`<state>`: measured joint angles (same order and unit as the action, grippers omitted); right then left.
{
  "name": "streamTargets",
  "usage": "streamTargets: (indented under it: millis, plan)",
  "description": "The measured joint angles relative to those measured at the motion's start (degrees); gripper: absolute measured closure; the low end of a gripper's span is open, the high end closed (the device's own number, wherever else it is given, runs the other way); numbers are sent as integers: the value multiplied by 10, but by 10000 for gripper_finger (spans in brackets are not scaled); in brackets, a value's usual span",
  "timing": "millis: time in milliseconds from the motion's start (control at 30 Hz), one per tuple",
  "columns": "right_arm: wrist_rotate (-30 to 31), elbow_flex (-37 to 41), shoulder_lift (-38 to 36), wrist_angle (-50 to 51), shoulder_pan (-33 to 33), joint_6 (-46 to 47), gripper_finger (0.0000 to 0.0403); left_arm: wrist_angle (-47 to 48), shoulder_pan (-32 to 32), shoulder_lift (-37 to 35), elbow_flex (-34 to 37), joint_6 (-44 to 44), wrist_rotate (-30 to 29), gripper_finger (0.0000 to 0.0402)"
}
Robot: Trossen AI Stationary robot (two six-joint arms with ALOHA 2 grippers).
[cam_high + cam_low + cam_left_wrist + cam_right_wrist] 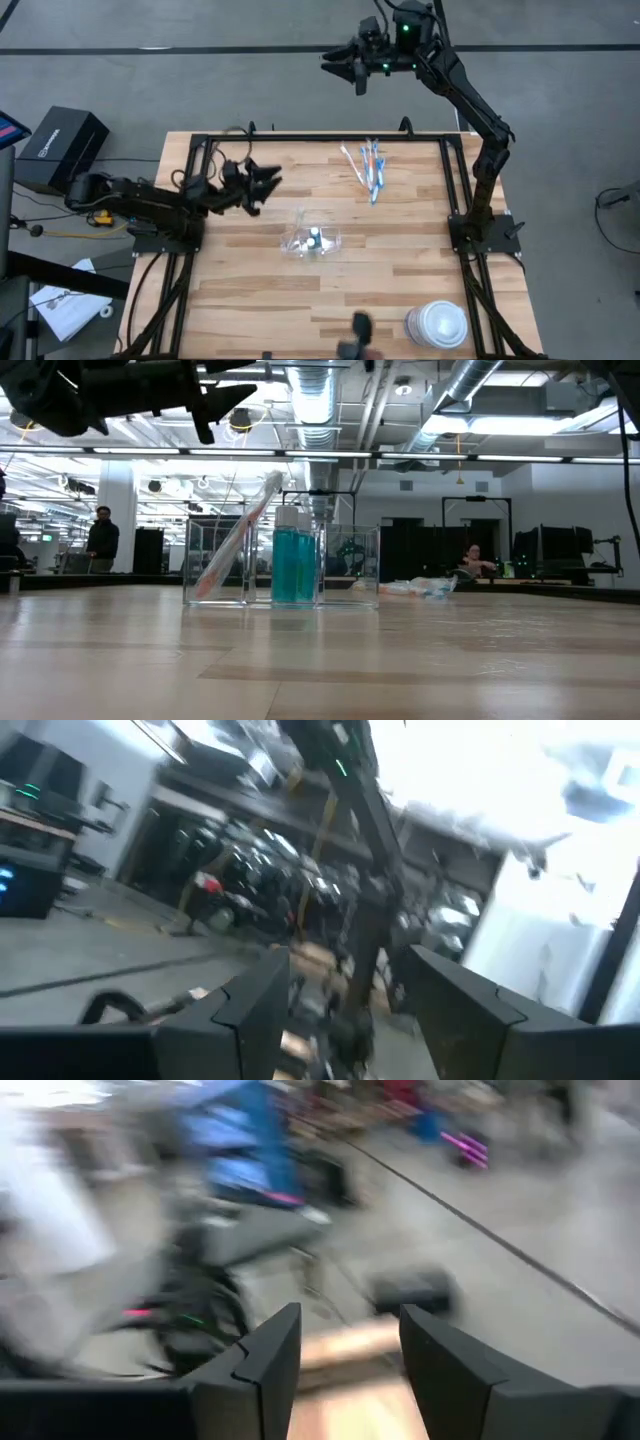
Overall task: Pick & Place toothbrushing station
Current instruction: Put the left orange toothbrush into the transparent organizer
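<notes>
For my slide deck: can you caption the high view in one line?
Clear organizer mid-table, loose toothbrushes behind it; left end effector open and empty nearby, right end effector off the table.

- A clear plastic organizer [312, 240] sits near the desk's middle, holding two blue-green tubes [293, 565] upright (white caps) and one toothbrush [238, 540] leaning aslant.
- Loose toothbrushes [368, 165], blue, white and orange, lie bunched near the far edge.
</notes>
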<state>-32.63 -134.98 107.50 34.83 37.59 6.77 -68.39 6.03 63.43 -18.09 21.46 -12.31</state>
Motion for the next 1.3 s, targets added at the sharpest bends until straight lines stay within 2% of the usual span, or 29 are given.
streamTargets:
  millis: [133,300,500,633,733,833,967,1133,1300]
  plan:
    - [126,0,3,117,25,14,245,1,43,-18,-27,39,-2,211]
    - [190,17,6,249,62,24,248,39,82,-28,-61,53,-1,211]
    - [183,113,6,266,85,7,248,126,127,-27,-83,107,48,211]
    - [175,218,6,203,86,27,246,129,154,-28,-83,130,86,211]
    - [173,297,6,126,86,75,247,130,171,-27,-83,136,111,211]
    - [160,353,6,95,86,122,251,131,183,-25,-83,150,146,211]
    - [161,400,6,87,77,146,255,140,194,-25,-83,165,184,211]
    - [171,453,6,90,60,183,256,180,200,-25,-83,165,198,211]
    - [177,463,6,86,48,203,255,185,205,-25,-83,165,211,211]
